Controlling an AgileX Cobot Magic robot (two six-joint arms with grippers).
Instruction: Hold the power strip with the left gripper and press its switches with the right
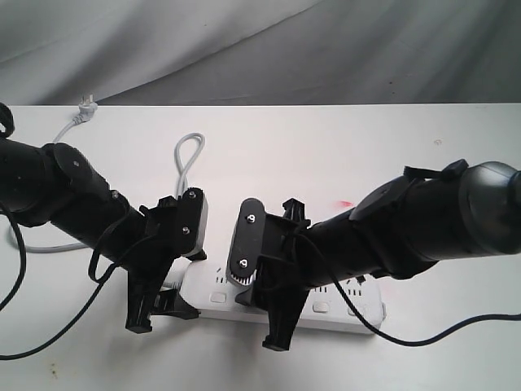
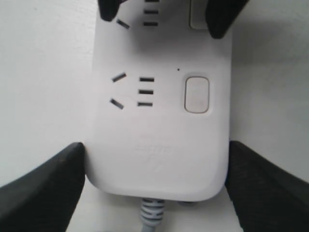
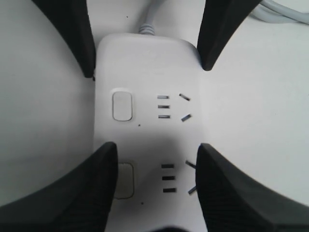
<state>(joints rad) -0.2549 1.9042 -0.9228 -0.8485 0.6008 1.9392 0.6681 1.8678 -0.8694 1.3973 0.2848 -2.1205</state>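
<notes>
Left wrist view | left tool (image 2: 155,150) clamps power strip (image 2: 159,121) beside cord (image 2: 152,212) | right tool (image 3: 157,147) open, spread over second socket set (image 3: 176,178)

The power strip (image 1: 342,314) is lying lengthwise, left to right, on the near middle of the worktop (image 1: 326,147), with its switches (image 3: 121,105) sitting along its near edge. Its cord (image 1: 189,151) is leaving the left end and looping towards the far side. A plug (image 1: 88,106) is lying at the far left. The left tool (image 2: 157,150) is straddling the strip's cord end, one finger against each long side. The right tool (image 3: 154,154) is hanging just right of it, over the second socket set.
</notes>
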